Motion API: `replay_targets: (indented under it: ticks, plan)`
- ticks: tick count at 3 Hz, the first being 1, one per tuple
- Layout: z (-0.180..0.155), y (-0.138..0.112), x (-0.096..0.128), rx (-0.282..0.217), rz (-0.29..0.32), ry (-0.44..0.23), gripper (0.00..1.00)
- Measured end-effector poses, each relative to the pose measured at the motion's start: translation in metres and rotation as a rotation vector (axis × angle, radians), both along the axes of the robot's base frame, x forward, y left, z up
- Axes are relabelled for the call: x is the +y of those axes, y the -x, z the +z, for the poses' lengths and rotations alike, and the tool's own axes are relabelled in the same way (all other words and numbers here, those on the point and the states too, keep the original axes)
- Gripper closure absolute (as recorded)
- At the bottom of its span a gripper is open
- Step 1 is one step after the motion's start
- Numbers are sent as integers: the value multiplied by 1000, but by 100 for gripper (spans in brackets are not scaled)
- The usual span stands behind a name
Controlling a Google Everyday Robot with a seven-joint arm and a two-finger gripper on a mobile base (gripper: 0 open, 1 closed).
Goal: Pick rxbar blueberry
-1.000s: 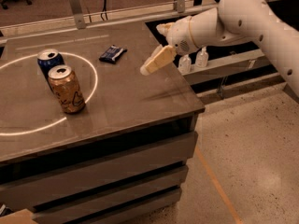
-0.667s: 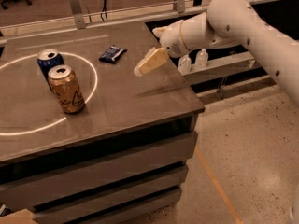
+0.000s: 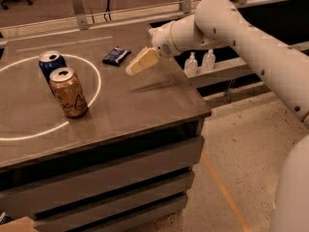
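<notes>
The rxbar blueberry (image 3: 116, 55) lay flat just beyond my gripper (image 3: 140, 63), to camera-left, with its long axis diagonal. The gripper was fully open, and I saw nothing held.

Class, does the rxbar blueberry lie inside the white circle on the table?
No, the rxbar blueberry lies outside the white circle, with the gripper held above the table beside it.
</notes>
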State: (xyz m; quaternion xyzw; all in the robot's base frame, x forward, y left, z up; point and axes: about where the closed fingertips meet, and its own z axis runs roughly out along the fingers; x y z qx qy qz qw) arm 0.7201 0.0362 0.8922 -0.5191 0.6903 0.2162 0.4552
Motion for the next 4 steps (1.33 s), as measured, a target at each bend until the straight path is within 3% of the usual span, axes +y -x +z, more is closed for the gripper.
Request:
replay_targets:
  ticks: [4]
  plan:
    - [-30,-65,57,48,131,-75,0]
